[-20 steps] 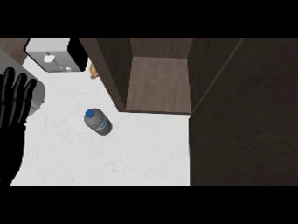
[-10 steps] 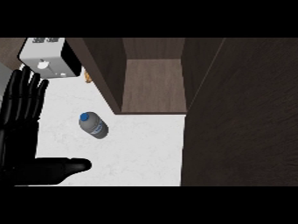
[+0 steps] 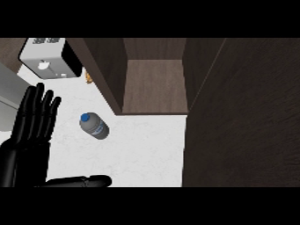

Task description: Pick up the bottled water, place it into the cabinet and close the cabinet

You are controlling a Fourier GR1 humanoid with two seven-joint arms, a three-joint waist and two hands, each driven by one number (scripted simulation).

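Bottle not yet picked up; left hand (image 3: 32,127) open, holding nothing.

Bottle (image 3: 94,126) stands upright on the counter (image 3: 139,149), just right of the fingers, cap pointing up, not touching them. My read for a good pick: bring the palm up to it, thumb (splayed out low, right of the palm) to one side and fingers to the other, across the body, not the cap. Cabinet (image 3: 153,85) stands open beyond and right of the hand; its left wall is the thing to clear on the way in. Toaster (image 3: 48,59) sits just past the fingertips. Right hand out of view.

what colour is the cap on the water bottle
Blue; the bottle cap shows in the head view.
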